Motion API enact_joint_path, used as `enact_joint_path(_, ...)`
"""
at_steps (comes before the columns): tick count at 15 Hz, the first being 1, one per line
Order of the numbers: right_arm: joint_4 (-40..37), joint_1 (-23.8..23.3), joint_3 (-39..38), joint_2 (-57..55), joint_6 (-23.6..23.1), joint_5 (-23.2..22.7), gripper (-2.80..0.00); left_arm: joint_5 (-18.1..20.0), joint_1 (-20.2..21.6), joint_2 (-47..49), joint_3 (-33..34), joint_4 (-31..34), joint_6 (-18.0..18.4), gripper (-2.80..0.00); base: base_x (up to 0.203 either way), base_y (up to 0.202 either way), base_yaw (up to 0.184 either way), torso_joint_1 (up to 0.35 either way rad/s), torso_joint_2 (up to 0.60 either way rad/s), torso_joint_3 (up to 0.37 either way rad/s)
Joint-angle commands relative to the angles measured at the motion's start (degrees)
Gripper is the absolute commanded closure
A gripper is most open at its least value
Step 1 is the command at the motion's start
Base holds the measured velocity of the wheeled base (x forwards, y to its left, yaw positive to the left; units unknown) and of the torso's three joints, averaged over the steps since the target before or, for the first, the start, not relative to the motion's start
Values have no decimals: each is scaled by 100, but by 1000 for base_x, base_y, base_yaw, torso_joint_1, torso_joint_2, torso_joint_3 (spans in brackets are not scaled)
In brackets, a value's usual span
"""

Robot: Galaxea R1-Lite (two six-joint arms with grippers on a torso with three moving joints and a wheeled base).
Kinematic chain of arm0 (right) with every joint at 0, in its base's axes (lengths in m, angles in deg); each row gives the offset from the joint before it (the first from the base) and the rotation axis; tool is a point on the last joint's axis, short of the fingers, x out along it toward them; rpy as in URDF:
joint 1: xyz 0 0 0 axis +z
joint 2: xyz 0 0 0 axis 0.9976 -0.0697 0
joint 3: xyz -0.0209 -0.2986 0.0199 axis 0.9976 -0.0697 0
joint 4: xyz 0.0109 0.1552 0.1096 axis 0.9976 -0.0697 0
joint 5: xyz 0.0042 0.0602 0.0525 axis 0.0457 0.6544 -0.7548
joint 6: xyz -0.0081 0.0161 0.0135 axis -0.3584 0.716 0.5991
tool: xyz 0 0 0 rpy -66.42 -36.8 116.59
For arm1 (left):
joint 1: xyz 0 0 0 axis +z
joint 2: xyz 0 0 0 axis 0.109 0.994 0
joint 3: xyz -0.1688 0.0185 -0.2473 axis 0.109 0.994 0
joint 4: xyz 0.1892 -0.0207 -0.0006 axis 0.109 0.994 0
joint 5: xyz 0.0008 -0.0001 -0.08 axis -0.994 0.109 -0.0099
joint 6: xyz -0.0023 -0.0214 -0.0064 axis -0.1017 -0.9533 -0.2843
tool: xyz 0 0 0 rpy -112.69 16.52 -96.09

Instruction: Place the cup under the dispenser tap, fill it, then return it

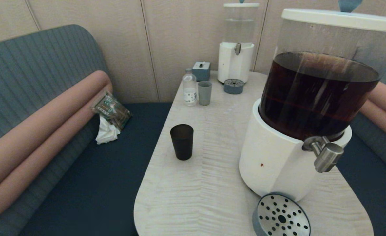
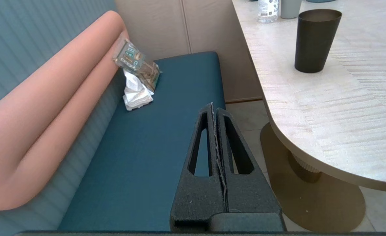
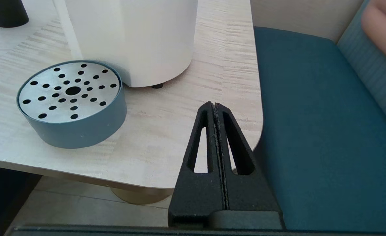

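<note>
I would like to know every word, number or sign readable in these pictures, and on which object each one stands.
None can be read.
Clear bottle: its white label carries print too small to read.
Packet on the bench: printed marks, too blurred to read.
Black cup, both dispensers, grey-blue cup: no text visible.

bottle label [image 1: 190, 95] and packet [image 1: 111, 109] print, both illegible

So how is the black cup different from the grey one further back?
The black cup is darker and looks taller than the grey cup. The black cup stands alone near the table's left edge; the grey cup stands right beside a clear bottle. Both are upright, handleless and tapered.
</note>
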Motion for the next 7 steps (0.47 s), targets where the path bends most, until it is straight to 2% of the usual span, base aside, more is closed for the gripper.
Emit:
enact_joint_path(1,10,2,-15,11,0,-4,0,2,2,10,229,-5,0,0,0,0,0,0,0,0)
enact_joint_path(7,13,2,-9,-6,177,13,0,2,2,14,229,-5,0,0,0,0,0,0,0,0)
